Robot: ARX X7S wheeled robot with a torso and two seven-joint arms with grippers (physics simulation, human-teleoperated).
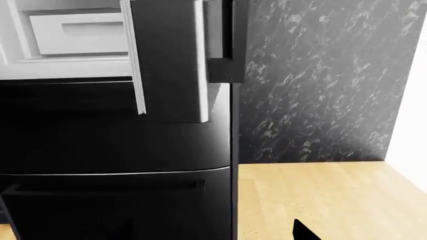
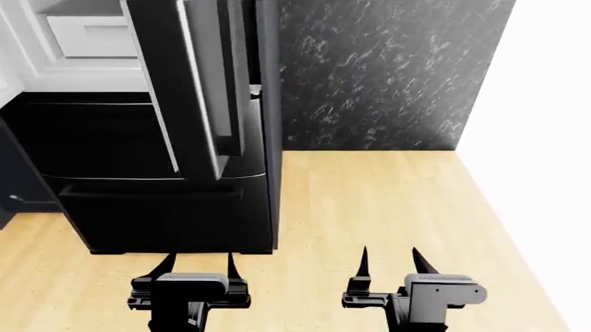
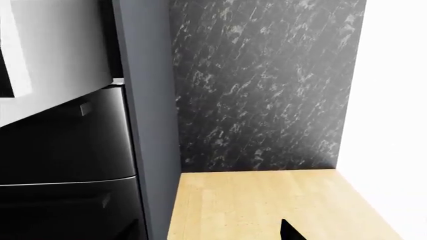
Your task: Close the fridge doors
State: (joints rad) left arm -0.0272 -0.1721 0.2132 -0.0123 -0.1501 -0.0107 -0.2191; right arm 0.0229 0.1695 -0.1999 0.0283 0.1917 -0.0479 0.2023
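Both grippers hover over wooden floor [image 2: 369,207] near marbled wall [image 2: 388,69].

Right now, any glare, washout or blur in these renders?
Head view: white wall is blown out and featureless; the open fridge door shows soft sheen streaks. Left wrist view: freezer drawers sink into near-black, with only a thin highlight along one edge. Right wrist view: marbled wall stays sharp, no blur.

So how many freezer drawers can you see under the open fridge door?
2: the upper freezer drawer sits directly under the open fridge door, the lower freezer drawer below it at the floor. Head view shows their left ends.
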